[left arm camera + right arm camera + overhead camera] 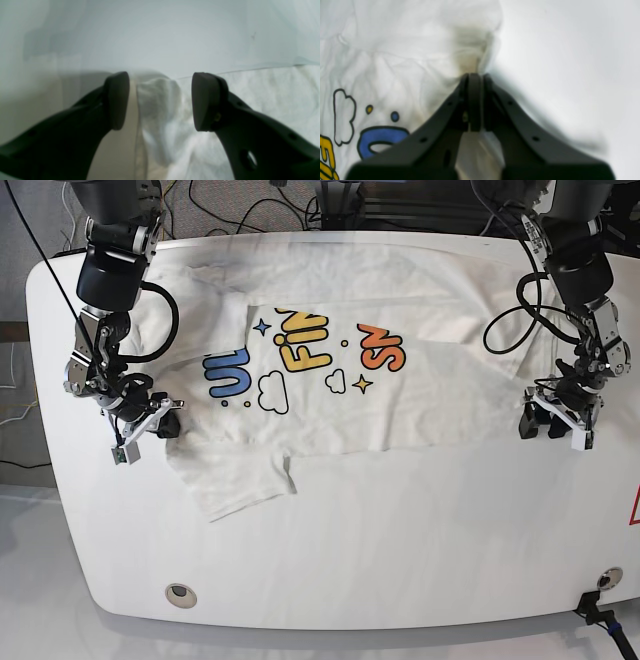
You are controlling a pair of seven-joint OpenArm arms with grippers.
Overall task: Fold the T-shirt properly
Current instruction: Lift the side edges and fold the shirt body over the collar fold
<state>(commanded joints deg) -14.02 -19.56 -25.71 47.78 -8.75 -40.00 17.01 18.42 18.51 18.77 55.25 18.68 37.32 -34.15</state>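
On one table (400, 560), one T-shirt (420, 380): right tool (475, 100) pinches it, left tool (160, 100) gapes wide.

Bright, even light; both wrist views soft and blurred.
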